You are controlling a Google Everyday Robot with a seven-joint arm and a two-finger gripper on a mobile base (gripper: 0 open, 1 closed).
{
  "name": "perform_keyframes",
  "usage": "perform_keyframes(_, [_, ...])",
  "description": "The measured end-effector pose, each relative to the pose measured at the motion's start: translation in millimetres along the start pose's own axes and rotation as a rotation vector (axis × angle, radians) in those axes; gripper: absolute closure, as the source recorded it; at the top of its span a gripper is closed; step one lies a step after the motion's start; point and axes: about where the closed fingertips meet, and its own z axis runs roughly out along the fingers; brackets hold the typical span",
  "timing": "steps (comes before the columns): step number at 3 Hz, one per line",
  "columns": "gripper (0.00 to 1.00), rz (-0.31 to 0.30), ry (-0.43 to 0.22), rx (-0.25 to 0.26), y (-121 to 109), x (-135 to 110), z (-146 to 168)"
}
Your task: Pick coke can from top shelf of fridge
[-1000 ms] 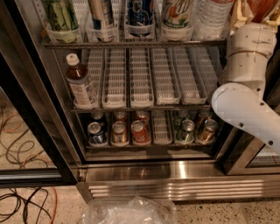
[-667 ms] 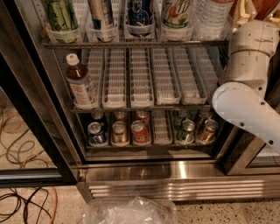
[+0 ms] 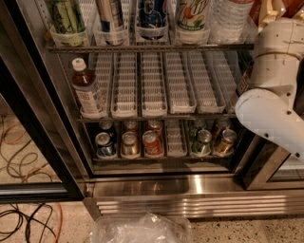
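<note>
The fridge (image 3: 190, 190) was viewed from above and in front. Its stainless-steel base crossed the frame at six o'clock, and its black-framed glass door (image 3: 33, 123) was seen open at nine o'clock. The top shelf (image 3: 152, 48), a grey wire rack, was set at twelve o'clock, and its clear plastic lane fronts were filled with tall cans and bottles. The rack below was lined with long white slotted trays (image 3: 154, 83), and a brown bottle (image 3: 87, 90) with a white cap was stood at its nine o'clock end. Small cans (image 3: 142, 142) were lined up on the lowest rack.

The white arm (image 3: 275, 95) was seen at three o'clock. The gripper (image 3: 273, 10) was found at one o'clock, at the right end of the top shelf, cut by the frame's edge; whether it was open or closed could not be told. A red shape taken to be the coke can (image 3: 289, 6) was seen just beside it.

The speckled floor (image 3: 66, 228) was strewn with black and orange cables (image 3: 21, 156) at eight o'clock, and a crumpled clear plastic bag (image 3: 137, 230) was laid at six o'clock.
</note>
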Motion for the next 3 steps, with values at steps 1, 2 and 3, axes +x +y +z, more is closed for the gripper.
perform_keyframes(1, [1.0, -0.017, -0.013, -0.081, 3, -4, -13])
perform_keyframes(2, [1.0, -0.006, -0.005, -0.133, 4, -10, -51])
perform_keyframes(3, [1.0, -0.006, -0.005, -0.133, 4, -10, -50])
